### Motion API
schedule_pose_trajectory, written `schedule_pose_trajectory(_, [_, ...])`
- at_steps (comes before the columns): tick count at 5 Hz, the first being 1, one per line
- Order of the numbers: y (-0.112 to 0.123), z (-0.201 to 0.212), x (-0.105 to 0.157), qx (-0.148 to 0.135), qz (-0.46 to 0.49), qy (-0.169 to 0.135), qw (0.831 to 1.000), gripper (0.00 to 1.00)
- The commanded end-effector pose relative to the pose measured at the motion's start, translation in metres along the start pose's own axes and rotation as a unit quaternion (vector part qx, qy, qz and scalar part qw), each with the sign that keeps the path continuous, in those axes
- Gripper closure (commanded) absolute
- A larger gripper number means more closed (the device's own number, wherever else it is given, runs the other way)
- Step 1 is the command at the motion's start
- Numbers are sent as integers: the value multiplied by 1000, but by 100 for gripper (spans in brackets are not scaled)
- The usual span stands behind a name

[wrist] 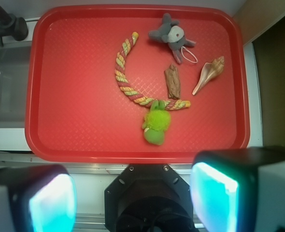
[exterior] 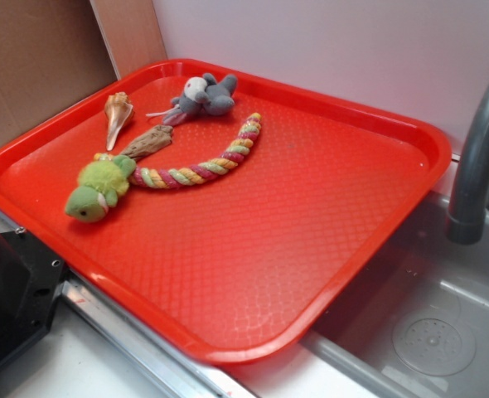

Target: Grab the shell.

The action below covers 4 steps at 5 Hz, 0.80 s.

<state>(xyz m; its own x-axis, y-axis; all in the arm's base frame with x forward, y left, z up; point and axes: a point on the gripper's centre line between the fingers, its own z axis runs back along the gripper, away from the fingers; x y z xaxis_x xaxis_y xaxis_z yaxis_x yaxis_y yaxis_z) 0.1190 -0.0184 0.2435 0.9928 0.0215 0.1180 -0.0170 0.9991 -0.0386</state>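
The shell (exterior: 117, 116) is a small tan-orange and cream spiral lying on the red tray (exterior: 311, 215) near its far left corner. In the wrist view the shell (wrist: 209, 75) lies at the tray's right side, its pale point toward the lower left. My gripper (wrist: 133, 200) is open and empty, high above the tray's near edge, far from the shell. Its two fingers (wrist: 215, 198) show as blurred teal pads wide apart at the bottom. The gripper is not in the exterior view.
On the tray (wrist: 75, 125) lie a dark brown ridged piece (wrist: 172, 81), a braided rope (wrist: 128, 82), a green plush toy (wrist: 156, 124) and a grey plush mouse (wrist: 174, 36). A grey faucet (exterior: 476, 157) and sink (exterior: 431, 323) stand beside the tray. A black robot base (wrist: 149, 193) sits below.
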Motion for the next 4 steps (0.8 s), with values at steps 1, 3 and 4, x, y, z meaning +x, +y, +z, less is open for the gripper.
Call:
schedule_pose_trajectory(1, [0, 0, 0, 0, 0, 0, 1000, 0])
schedule_pose_trajectory(3, [34, -25, 18, 19, 230, -116, 966, 0])
schedule_pose_trajectory(4, [53, -47, 30, 52, 275, -111, 953, 0])
